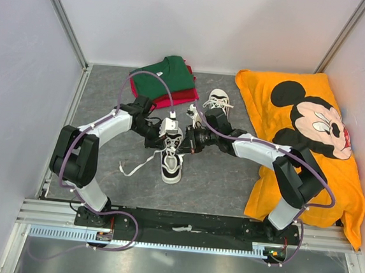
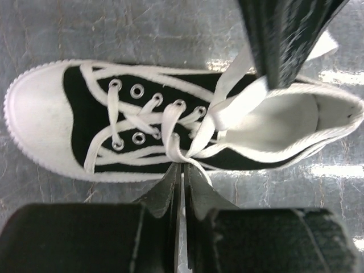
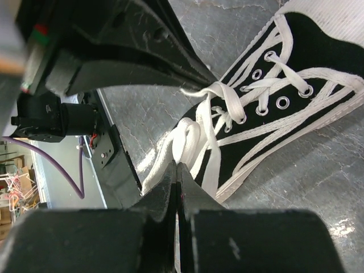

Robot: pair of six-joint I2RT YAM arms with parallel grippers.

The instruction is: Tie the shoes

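Top view: we see the left arm (image 1: 106, 127) and right arm (image 1: 258, 149) bent inward, wrists meeting over the near shoe (image 1: 171, 164) at the middle of the grey table (image 1: 217, 178). The far shoe (image 1: 219, 101) sits well apart behind it, near folded clothes (image 1: 165, 81). An orange cloth (image 1: 293, 184) printed with a cartoon mouse lies to the right.

Left wrist view: the near shoe lies toe to the left, its mouth showing white lining. The left gripper (image 2: 181, 170) is pressed closed on a strand of lace (image 2: 170, 122) at the shoe's near side. A second strand rises to the right gripper (image 2: 284, 40).

Right wrist view: here we see the right gripper's fingers (image 3: 162, 190), closed tight on a bunched lace strand beside the shoe's mouth.
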